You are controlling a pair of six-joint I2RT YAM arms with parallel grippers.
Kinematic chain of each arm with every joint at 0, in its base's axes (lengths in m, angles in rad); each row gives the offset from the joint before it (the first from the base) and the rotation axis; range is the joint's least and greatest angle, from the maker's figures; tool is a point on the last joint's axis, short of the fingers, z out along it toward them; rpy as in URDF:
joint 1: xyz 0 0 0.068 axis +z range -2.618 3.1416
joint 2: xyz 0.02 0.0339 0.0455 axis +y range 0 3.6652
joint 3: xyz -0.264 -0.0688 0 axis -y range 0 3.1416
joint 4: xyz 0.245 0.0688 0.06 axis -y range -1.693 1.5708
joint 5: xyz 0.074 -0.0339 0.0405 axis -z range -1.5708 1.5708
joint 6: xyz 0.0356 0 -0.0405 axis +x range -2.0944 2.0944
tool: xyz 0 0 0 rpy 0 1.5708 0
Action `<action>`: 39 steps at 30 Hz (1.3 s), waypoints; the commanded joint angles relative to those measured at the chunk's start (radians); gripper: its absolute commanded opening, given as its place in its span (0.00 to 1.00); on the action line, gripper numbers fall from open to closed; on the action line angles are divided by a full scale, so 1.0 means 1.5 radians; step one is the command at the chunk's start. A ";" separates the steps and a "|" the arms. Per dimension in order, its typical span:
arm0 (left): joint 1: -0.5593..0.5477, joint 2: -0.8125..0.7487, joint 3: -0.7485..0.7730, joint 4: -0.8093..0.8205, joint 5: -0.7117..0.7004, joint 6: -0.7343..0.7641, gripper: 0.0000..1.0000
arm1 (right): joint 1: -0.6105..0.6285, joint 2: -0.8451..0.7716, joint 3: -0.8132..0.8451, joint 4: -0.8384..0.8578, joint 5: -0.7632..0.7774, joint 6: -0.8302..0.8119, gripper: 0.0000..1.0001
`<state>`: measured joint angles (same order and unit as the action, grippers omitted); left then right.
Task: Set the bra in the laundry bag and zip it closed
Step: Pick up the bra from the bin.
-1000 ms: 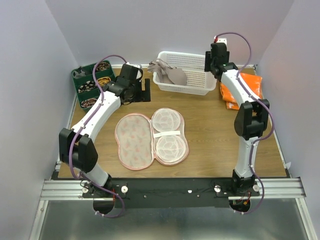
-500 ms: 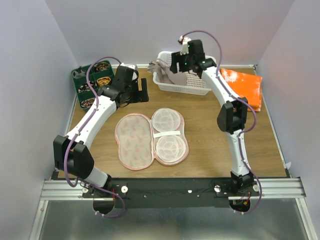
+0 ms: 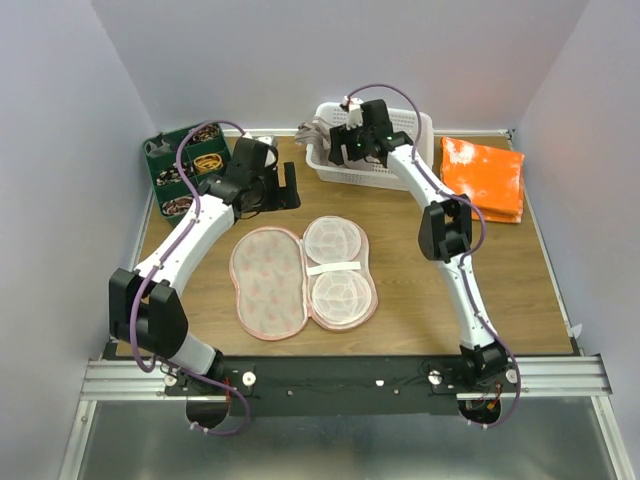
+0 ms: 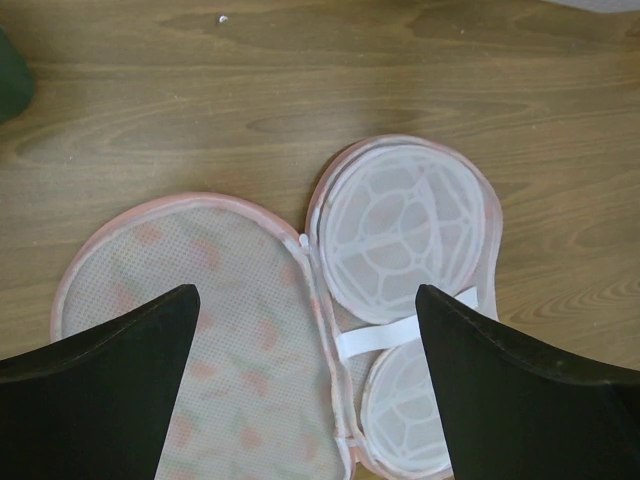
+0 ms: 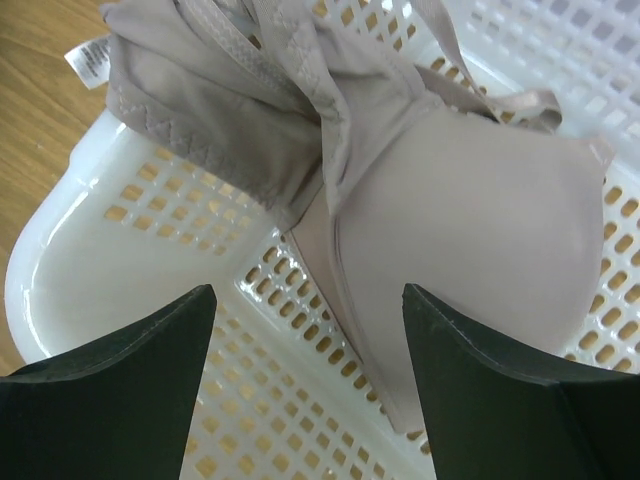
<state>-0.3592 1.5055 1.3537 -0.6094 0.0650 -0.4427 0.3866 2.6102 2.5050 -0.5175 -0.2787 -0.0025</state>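
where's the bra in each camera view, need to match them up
Top external: the bra is at top centre, hanging over the left end of the white basket.
Left wrist: not in view.
Right wrist: the bra fills the middle, lying in the basket.
Shared landmark: the white basket.

Seen from above, the laundry bag [image 3: 303,280] lies opened flat (halves side by side) in the middle of the table [image 3: 420,295]. At the far edge a white basket [image 3: 385,180] holds the bra [image 3: 312,129], the right gripper [image 3: 340,150] over its left end.
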 commanded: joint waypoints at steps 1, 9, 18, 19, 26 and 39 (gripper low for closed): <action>0.005 -0.011 -0.021 0.013 0.018 -0.005 0.99 | 0.019 0.033 0.028 0.063 0.028 -0.039 0.85; 0.009 0.005 -0.008 0.000 0.014 0.010 0.99 | 0.020 0.091 0.047 0.166 0.132 -0.061 0.93; 0.024 0.012 -0.011 -0.010 0.002 0.019 0.99 | 0.021 0.101 0.022 0.261 0.211 -0.083 0.66; 0.025 0.014 -0.011 -0.008 0.002 0.019 0.99 | 0.022 0.098 0.017 0.264 0.211 -0.082 0.63; 0.029 0.017 -0.010 -0.006 0.010 0.016 0.99 | 0.036 0.061 -0.008 0.297 0.257 -0.095 0.15; 0.029 -0.022 -0.031 0.011 0.027 -0.002 0.99 | 0.044 -0.144 -0.083 0.379 0.325 -0.083 0.08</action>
<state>-0.3218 1.5230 1.3270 -0.6106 0.0742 -0.4355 0.4477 2.5595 2.3810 -0.0639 0.1707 -0.1364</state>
